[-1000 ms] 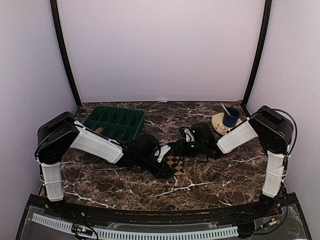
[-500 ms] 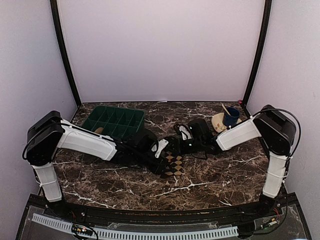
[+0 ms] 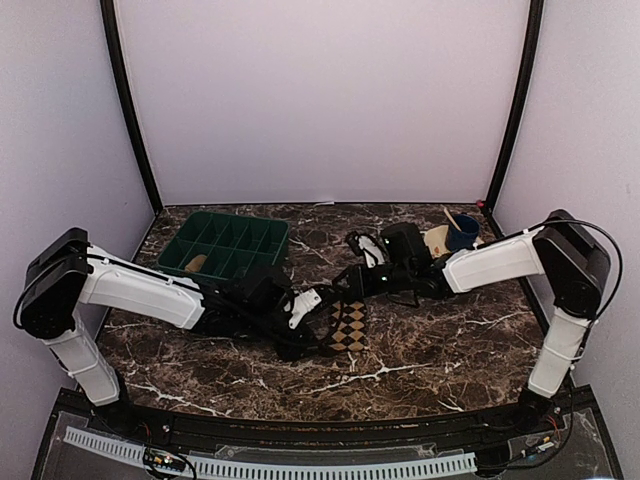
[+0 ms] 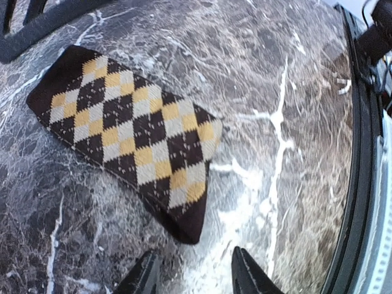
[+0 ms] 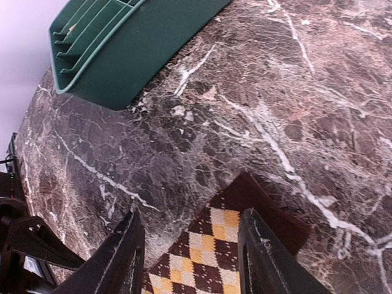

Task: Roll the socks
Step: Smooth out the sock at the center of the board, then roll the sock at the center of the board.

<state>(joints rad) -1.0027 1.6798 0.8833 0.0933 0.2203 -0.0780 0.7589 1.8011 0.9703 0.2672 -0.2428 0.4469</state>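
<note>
One of the socks, the brown-and-black diamond-checkered one point(image 3: 349, 325), lies flat on the marble table. In the left wrist view this sock point(image 4: 128, 138) stretches away from my left gripper point(image 4: 193, 278). That gripper is open and empty, its fingertips just short of the sock's dark end. My left gripper point(image 3: 312, 340) sits at the sock's left side. My right gripper point(image 3: 345, 288) hovers at the sock's far end. In the right wrist view my right gripper point(image 5: 193, 257) is open, and the sock point(image 5: 214, 251) lies below between its fingers, unheld. The other sock is not clearly in view.
A green compartment tray point(image 3: 228, 245) stands at the back left, with a small tan item in one cell. A tan dish point(image 3: 438, 245) with a blue cup point(image 3: 462, 233) sits at the back right. The table's dark front rail point(image 4: 367, 184) runs well clear of the sock.
Both grippers have opened wider and let go of the sock, which now lies flat and uncovered. The left gripper has risen; the right gripper has shifted left.
</note>
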